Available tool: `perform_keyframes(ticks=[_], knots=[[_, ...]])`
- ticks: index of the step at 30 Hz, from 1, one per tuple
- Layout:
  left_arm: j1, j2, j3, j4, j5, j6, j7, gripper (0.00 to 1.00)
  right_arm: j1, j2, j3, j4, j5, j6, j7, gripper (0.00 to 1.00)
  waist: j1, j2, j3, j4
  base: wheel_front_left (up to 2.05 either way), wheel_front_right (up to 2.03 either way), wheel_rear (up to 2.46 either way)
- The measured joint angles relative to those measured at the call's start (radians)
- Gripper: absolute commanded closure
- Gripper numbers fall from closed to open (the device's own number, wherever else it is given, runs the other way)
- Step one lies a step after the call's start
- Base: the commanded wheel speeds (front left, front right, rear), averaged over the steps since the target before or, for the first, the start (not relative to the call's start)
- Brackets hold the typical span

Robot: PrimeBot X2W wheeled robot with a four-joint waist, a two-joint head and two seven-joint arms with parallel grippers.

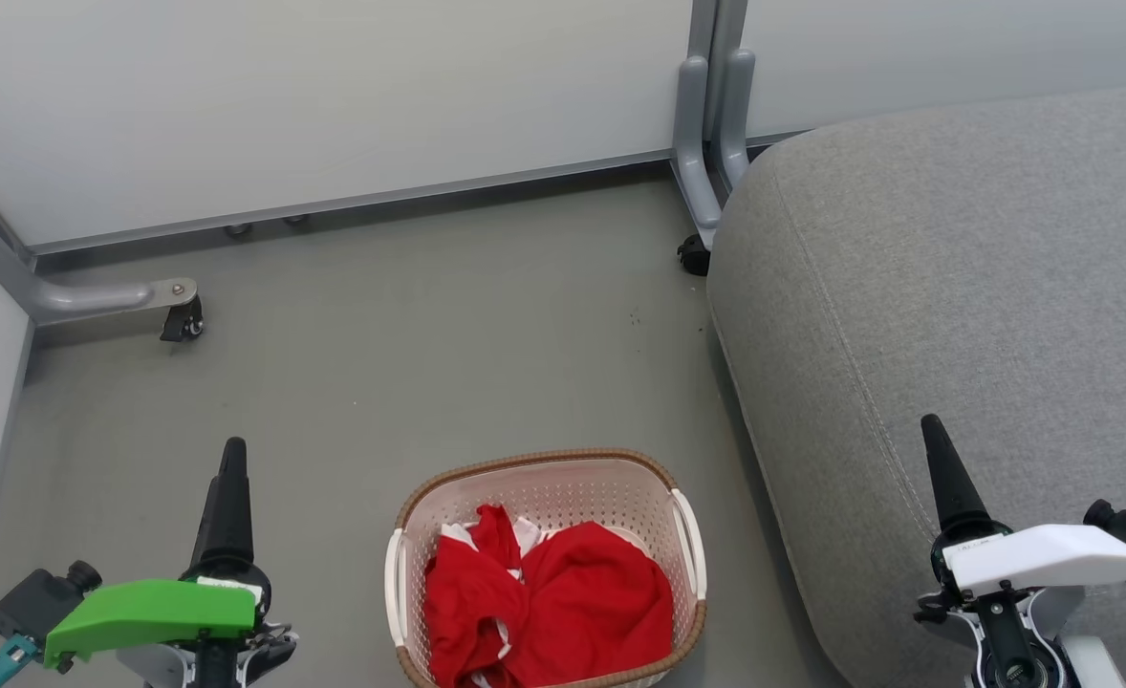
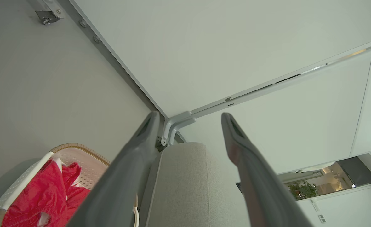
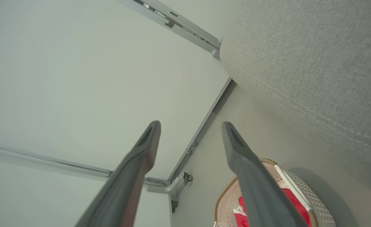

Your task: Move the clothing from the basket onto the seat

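The cream perforated basket (image 1: 544, 461) with its brown rim stands on the floor at the bottom centre of the head view. Crumpled red clothing (image 1: 563, 602) with white trim fills it. The large grey seat (image 1: 955, 287) lies just right of the basket. My left gripper (image 1: 234, 447) hangs left of the basket, open and holding nothing. My right gripper (image 1: 932, 425) hovers over the seat's front edge, open too. In the left wrist view the gripper (image 2: 189, 115) frames the seat (image 2: 185, 183), with basket (image 2: 75, 146) and clothing (image 2: 43, 195) at lower left. The right wrist view's gripper (image 3: 191, 123) stands above basket (image 3: 225, 187) and seat (image 3: 314, 63).
Pale partition panels (image 1: 334, 96) close off the back and left. Their grey feet end in casters, one at the left (image 1: 181, 323) and one beside the seat's far corner (image 1: 692, 253). Grey floor (image 1: 429, 363) stretches between the basket and the panels.
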Motion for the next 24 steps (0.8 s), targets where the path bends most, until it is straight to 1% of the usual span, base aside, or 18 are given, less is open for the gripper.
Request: perform_keyframes(ticks=[5, 9, 19, 22, 24], knots=[[0.007, 0.0, -0.021, -0.018, 0.094, 0.001, -0.021, 0.0, 0.006, -0.001, 0.009, -0.012, -0.081, 0.0, -0.017, 0.0, 0.0, 0.0, 0.002, -0.002, 0.0, 0.0, 0.0], [0.012, 0.0, -0.033, -0.027, 0.145, 0.008, -0.037, 0.0, 0.015, -0.001, 0.011, -0.018, -0.137, 0.0, -0.033, 0.0, 0.0, 0.0, 0.002, -0.001, 0.0, 0.0, 0.0], [0.02, 0.001, -0.063, -0.045, 0.284, 0.008, -0.068, 0.0, 0.019, -0.002, 0.024, -0.04, -0.28, 0.0, -0.067, 0.0, 0.0, 0.0, 0.001, -0.003, 0.0, 0.0, 0.0], [0.021, 0.001, -0.078, -0.05, 0.341, 0.015, -0.078, 0.0, 0.02, -0.002, 0.031, -0.051, -0.325, 0.0, -0.077, 0.0, 0.0, 0.0, 0.001, -0.003, 0.0, 0.0, 0.0], [0.021, 0.001, -0.084, -0.051, 0.359, 0.017, -0.086, 0.0, 0.021, -0.002, 0.033, -0.054, -0.349, 0.0, -0.083, 0.0, 0.0, 0.0, 0.002, -0.004, 0.0, 0.0, 0.0]])
